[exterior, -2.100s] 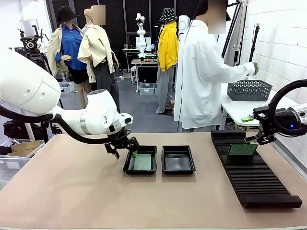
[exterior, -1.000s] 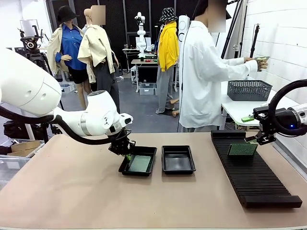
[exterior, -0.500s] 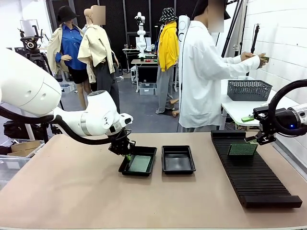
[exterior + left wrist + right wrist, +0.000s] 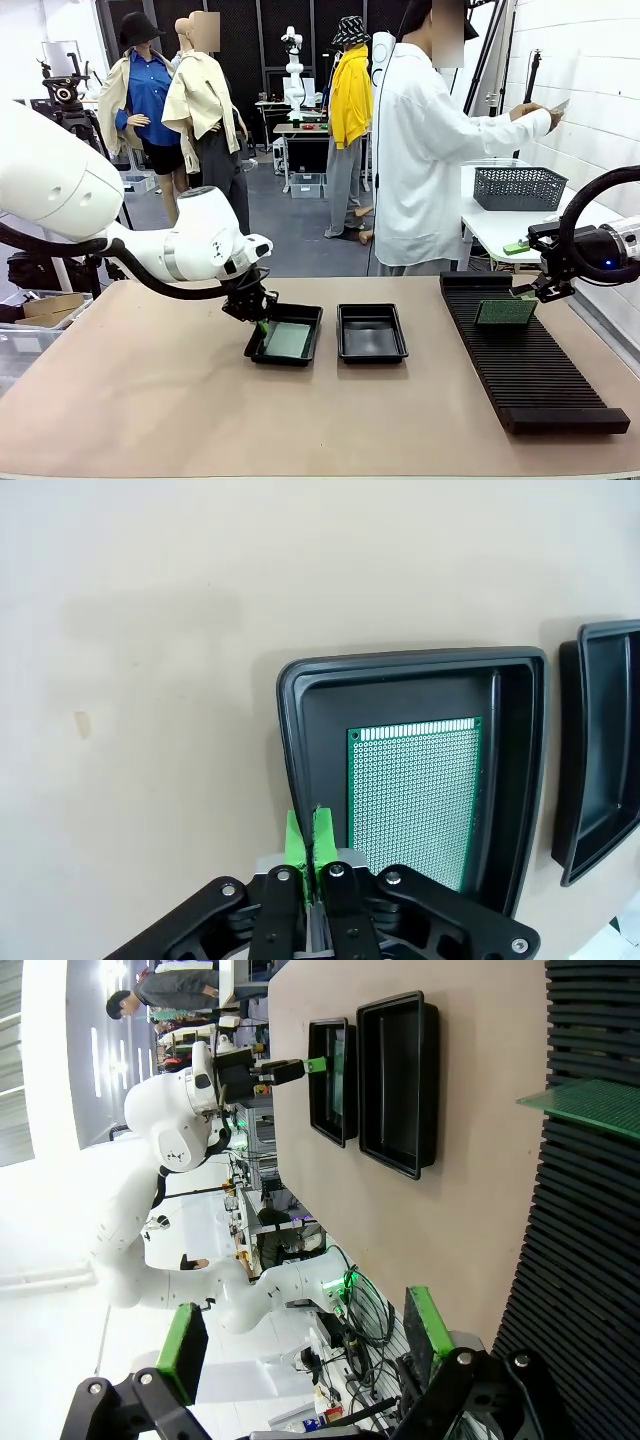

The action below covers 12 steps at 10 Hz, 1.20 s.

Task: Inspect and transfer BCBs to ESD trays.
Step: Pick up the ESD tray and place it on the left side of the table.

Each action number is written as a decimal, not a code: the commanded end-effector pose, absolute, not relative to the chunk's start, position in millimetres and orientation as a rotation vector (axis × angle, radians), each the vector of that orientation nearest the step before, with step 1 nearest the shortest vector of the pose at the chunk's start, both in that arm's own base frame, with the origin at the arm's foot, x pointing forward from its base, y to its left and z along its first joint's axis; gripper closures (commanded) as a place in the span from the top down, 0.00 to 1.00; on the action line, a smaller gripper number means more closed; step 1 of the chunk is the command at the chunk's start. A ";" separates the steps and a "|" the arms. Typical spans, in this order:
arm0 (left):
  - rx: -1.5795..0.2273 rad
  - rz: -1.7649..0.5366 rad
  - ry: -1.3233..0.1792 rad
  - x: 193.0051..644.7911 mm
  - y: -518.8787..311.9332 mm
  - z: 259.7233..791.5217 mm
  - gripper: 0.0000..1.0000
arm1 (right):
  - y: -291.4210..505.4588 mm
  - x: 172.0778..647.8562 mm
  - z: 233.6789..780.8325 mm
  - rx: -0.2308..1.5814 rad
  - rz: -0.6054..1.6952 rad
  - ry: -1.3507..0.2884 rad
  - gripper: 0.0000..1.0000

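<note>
While a tray (image 4: 420, 660) rim is pinched by the left gripper (image 4: 305, 832), the right gripper (image 4: 305, 1345) is spread wide. One BCB (image 4: 415, 795) is laid inside.

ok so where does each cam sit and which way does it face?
Front: fixed between the arms, faces across the tan table to the person in white; white left arm and right arm show, left end effector shut on a glossy black rectangular tray.
Left wrist: on that arm's wrist, looks down its fingers at the tray's flat green circuit board.
Right wrist: rolled sideways, looks over the black ribbed rack; open right end effector at bottom, left arm far off.
Shared: all three show that tray and board.
</note>
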<state>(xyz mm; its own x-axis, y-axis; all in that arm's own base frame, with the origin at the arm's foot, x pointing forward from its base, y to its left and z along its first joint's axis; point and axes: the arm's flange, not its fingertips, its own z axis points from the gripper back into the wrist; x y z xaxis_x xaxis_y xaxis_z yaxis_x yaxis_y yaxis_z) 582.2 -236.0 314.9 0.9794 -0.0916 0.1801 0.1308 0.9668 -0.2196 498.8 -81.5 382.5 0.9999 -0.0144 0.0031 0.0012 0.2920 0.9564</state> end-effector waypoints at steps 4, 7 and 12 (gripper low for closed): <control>-0.187 -0.096 -0.174 560.9 -196.7 319.8 0.00 | -79.1 498.4 383.7 1.259 -0.021 -0.011 1.00; -0.181 -0.056 -0.196 555.3 -155.1 325.5 0.00 | -79.1 498.4 383.7 1.259 -0.021 -0.011 1.00; -0.190 -0.020 -0.214 540.7 -75.6 331.4 0.00 | -79.1 498.4 383.7 1.259 -0.021 -0.011 1.00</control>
<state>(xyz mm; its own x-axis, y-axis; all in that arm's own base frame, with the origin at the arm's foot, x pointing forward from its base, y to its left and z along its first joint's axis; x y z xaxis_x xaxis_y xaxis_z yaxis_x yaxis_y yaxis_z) 551.8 -87.0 331.4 0.9817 0.0069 0.1903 0.0262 0.9849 -0.1711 498.8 -81.5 382.5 0.9999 -0.0145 0.0031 0.0012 0.2923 0.9563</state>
